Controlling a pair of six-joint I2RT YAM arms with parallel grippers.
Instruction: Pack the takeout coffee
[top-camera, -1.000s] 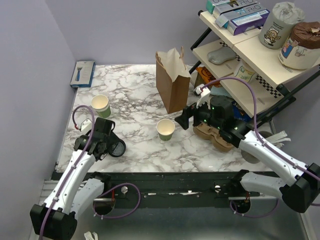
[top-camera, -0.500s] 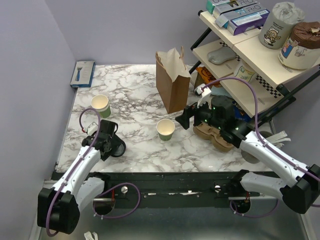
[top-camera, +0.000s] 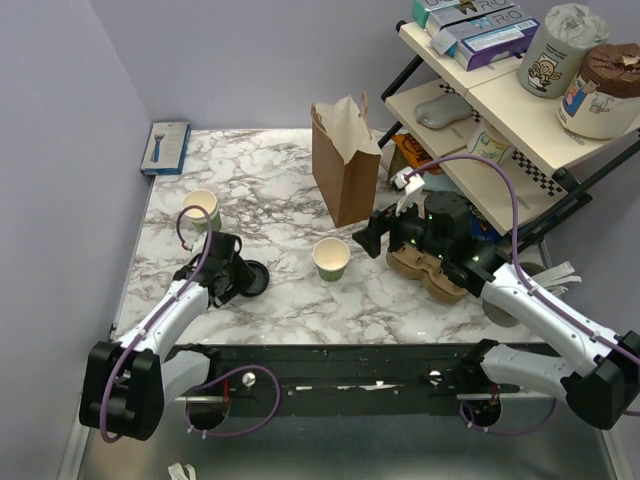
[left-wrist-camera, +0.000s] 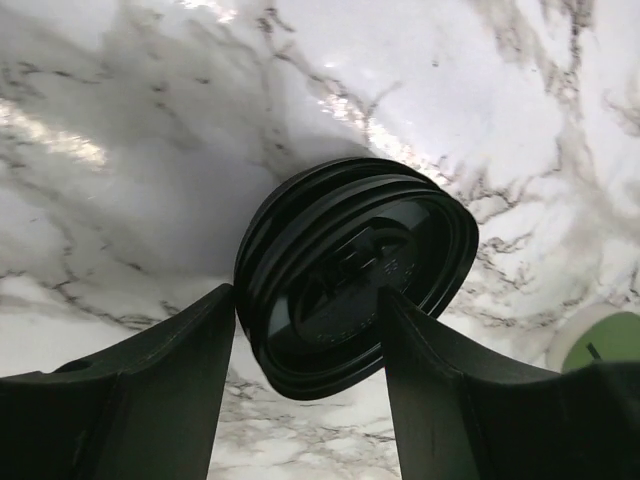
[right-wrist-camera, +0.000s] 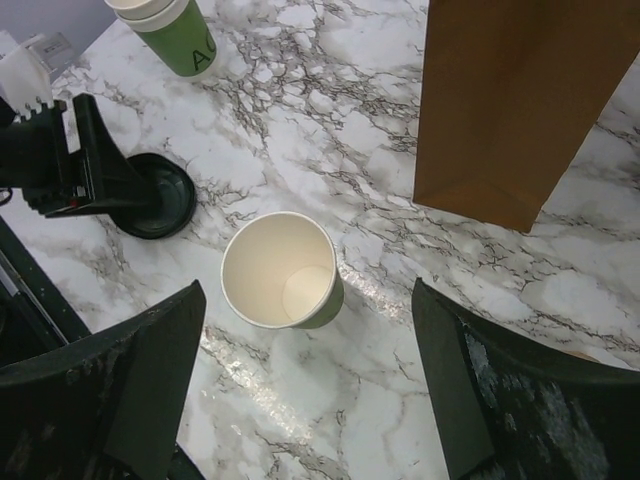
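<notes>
Tabletop (top-camera: 290, 190) of glossy white marble pattern with grey veins, seen from above: a tall brown paper bag (top-camera: 345, 165) stands upright at the far middle, its top crumpled open. Nearer me the open green cup (top-camera: 332, 258), a small tapered paper cylinder, stands upright with its long axis vertical and its unlidded mouth facing the ceiling. A round black lid (top-camera: 256, 280) lies on the marble well to that cup's left, at the tips of my left gripper (top-camera: 236, 278). A second green cup (top-camera: 203, 208) stands farther back on the left. My right gripper (top-camera: 366, 240) hangs just right of the open cup, and the arm behind it covers part of a brown moulded-pulp tray (top-camera: 425, 268).

Left wrist: the lid's shiny plastic shows concentric ridges round its rim. My two matte black fingers sit partly spread on either side of it, close against it. Whether they pinch it I cannot tell.

Right wrist: my fingers stand spread wide, holding nothing. Below and between them, the open cup shows a smooth cream inside and a round base. The bag's flat kraft side rises at upper right.
</notes>
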